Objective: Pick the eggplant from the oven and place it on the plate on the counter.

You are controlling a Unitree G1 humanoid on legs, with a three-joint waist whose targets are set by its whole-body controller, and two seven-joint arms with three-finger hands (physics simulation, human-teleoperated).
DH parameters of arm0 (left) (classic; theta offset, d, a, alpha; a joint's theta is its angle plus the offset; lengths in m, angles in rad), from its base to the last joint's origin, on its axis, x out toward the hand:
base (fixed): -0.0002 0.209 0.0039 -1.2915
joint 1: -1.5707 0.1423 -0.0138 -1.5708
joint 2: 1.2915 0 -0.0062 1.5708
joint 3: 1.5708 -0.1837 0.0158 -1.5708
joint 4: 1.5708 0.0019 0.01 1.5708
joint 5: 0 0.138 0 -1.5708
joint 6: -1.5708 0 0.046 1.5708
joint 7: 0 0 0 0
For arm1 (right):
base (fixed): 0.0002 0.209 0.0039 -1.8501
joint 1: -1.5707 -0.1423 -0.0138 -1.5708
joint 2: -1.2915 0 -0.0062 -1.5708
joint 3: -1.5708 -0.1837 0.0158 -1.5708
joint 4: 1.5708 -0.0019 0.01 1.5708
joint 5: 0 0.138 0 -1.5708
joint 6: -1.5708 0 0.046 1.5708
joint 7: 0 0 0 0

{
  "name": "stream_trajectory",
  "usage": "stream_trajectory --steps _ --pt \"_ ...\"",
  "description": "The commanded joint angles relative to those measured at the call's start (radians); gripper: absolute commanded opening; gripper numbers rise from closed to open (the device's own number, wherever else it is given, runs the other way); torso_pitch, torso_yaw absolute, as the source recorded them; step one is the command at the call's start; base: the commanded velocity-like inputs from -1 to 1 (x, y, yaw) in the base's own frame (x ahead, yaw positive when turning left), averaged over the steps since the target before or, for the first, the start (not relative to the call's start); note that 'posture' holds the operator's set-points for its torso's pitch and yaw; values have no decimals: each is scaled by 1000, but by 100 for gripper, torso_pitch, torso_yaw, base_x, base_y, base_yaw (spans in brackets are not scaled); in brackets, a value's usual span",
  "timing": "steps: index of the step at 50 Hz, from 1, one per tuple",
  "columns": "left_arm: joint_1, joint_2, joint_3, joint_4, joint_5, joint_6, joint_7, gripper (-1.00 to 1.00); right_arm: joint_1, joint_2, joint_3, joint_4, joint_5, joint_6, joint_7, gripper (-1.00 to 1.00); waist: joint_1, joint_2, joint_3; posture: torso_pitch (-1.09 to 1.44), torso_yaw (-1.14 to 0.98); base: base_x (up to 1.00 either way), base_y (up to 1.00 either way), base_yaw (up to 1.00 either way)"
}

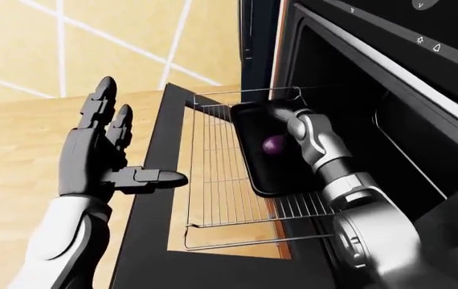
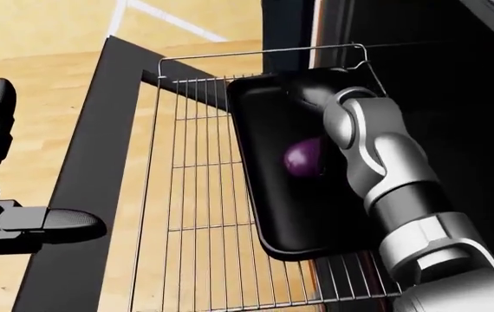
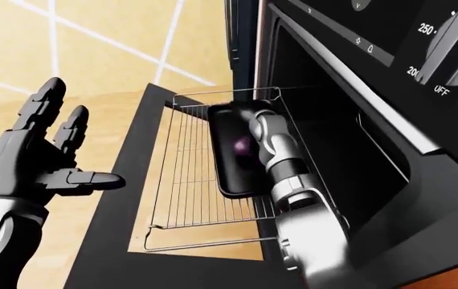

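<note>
The purple eggplant (image 2: 302,158) lies in a black baking tray (image 2: 264,201) on the pulled-out wire oven rack (image 2: 195,214). My right arm reaches over the tray, and its forearm hides the eggplant's right side. My right hand (image 2: 310,97) is dark against the tray's top end, beyond the eggplant, and its fingers cannot be made out. My left hand (image 1: 133,141) is open and empty, raised at the left of the left-eye view, over the floor beside the oven door. No plate or counter shows.
The black oven door (image 1: 145,241) hangs open and flat under the rack. The dark oven cavity (image 1: 350,90) lies to the right. A temperature knob (image 3: 454,54) sits at the top right of the right-eye view. The wooden floor (image 1: 20,138) is at the left.
</note>
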Motion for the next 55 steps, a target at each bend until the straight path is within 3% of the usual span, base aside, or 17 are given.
stream_trajectory --steps 1,25,34,39,44,49,55 --pt "-18 9 11 -29 0 -31 -1 100 -43 -6 -5 -38 -1 -1 -26 71 0 1 -27 0 0 0 0 0" --pt "-1 8 15 -4 16 -67 -20 100 -27 18 22 82 -27 5 -99 25 2 2 -33 0 0 0 0 0" --pt "-6 8 22 -24 5 -41 -12 100 -18 20 26 116 -39 5 -116 -7 2 0 -35 0 0 0 0 0" --pt "-4 8 20 -20 6 -46 -11 100 -14 20 28 118 -44 6 -117 -42 3 0 -34 0 0 0 0 0" --pt "-1 9 18 -12 8 -57 -14 100 -16 21 28 110 -48 6 -113 -56 4 1 -36 0 0 0 0 0" --pt "0 8 19 -15 8 -56 -15 100 -21 22 25 60 -48 10 -87 -100 5 1 -38 0 0 0 0 0" --pt "-8 13 31 -22 -1 -42 -14 100 -13 22 27 -55 -72 13 -22 -99 4 1 -35 0 0 0 0 0"
